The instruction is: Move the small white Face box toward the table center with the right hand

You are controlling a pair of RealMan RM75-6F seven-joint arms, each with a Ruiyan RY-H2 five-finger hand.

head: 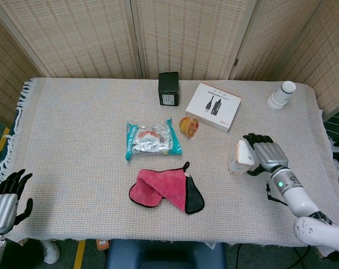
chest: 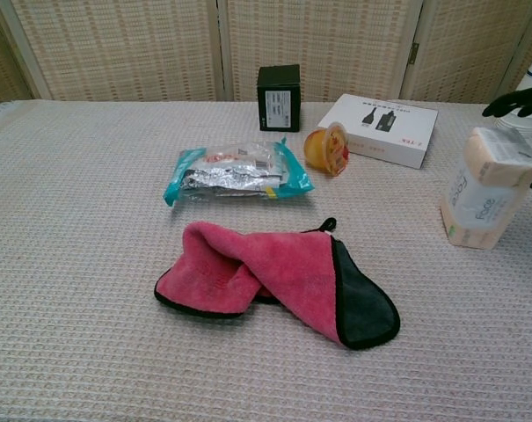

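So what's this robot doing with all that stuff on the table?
Its right hand is against the small white Face box, which leans tilted near the table's right side. The pink cloth, snack packet and other boxes lie untouched. Its left hand hangs idle at the table's near left corner.

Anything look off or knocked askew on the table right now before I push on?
Yes: the small white box by the right hand leans away from the table center instead of standing square, its base still on the cloth. The orange jelly cup lies on its side. The pink towel is crumpled. Nothing looks spilled.
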